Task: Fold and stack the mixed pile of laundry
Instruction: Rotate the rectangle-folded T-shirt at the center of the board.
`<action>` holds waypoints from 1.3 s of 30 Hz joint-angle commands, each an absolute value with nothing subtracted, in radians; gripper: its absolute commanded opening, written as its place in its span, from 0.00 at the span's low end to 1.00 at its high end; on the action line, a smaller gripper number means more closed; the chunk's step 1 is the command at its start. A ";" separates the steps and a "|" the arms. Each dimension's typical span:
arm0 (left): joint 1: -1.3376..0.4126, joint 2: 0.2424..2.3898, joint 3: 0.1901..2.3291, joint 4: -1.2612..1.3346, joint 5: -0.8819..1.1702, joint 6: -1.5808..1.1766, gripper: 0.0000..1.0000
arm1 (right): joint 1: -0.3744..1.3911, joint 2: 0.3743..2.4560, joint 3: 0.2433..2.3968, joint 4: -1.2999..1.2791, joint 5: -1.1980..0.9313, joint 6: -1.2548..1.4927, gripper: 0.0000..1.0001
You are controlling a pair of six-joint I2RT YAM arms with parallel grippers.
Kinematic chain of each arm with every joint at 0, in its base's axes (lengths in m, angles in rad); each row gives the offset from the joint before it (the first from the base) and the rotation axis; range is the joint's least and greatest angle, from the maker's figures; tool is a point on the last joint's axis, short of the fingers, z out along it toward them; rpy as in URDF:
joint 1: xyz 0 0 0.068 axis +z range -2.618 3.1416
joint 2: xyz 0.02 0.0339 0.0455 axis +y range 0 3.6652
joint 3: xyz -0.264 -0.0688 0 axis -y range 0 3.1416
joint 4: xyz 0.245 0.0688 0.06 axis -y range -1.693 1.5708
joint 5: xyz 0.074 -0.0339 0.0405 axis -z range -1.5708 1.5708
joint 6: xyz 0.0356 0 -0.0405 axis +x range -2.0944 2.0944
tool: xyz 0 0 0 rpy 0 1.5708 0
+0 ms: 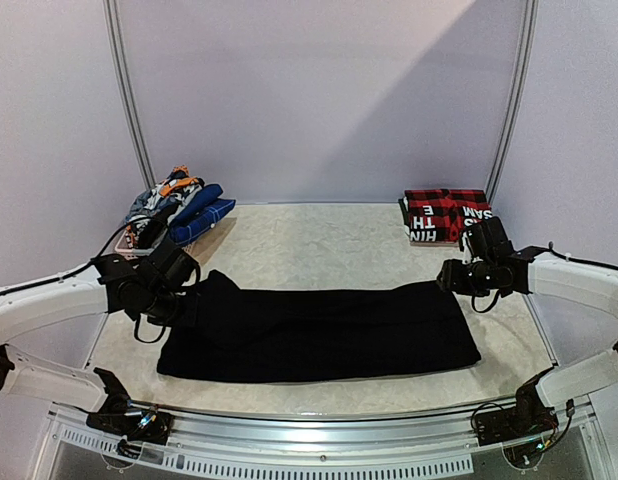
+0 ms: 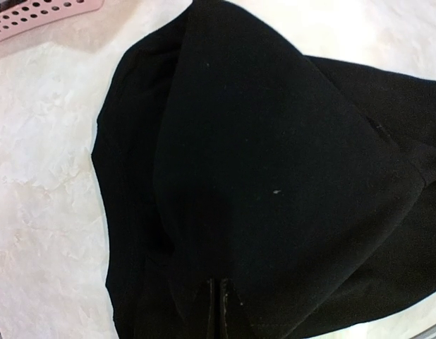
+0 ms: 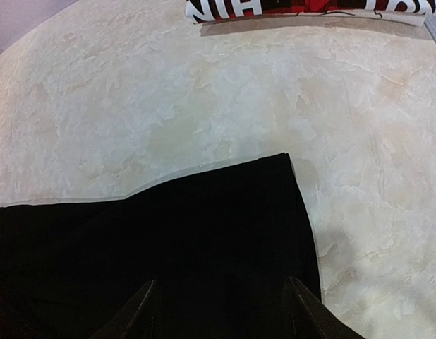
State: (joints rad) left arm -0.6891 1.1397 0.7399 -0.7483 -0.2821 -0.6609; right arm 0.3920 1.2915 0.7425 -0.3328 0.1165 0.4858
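Black trousers (image 1: 319, 335) lie stretched across the middle of the table. My left gripper (image 1: 186, 297) is at their left end, shut on a raised fold of the black cloth. In the left wrist view its fingers (image 2: 216, 311) are pressed together and the black trousers (image 2: 274, 176) fan out from the tips. My right gripper (image 1: 451, 277) hovers open over the right end. In the right wrist view its fingers (image 3: 142, 311) stand wide apart above the trousers' corner (image 3: 274, 183), gripping nothing. The rest of the mixed laundry pile (image 1: 179, 205) is heaped at the back left.
A folded red-and-black plaid garment (image 1: 445, 213) with white letters lies at the back right; the same plaid garment (image 3: 310, 7) shows in the right wrist view. The pale lattice basket (image 2: 41, 13) sits under the pile. Purple walls enclose the table.
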 commanded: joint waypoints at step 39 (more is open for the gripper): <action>-0.770 1.329 0.949 -0.686 -0.323 -0.613 0.51 | 0.396 1.391 0.835 -0.329 0.101 0.490 0.60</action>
State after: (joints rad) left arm -0.7994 1.2655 0.8982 -0.7971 -0.2436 -0.6804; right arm 0.3920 1.3548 0.7788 -0.3355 0.1192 0.4889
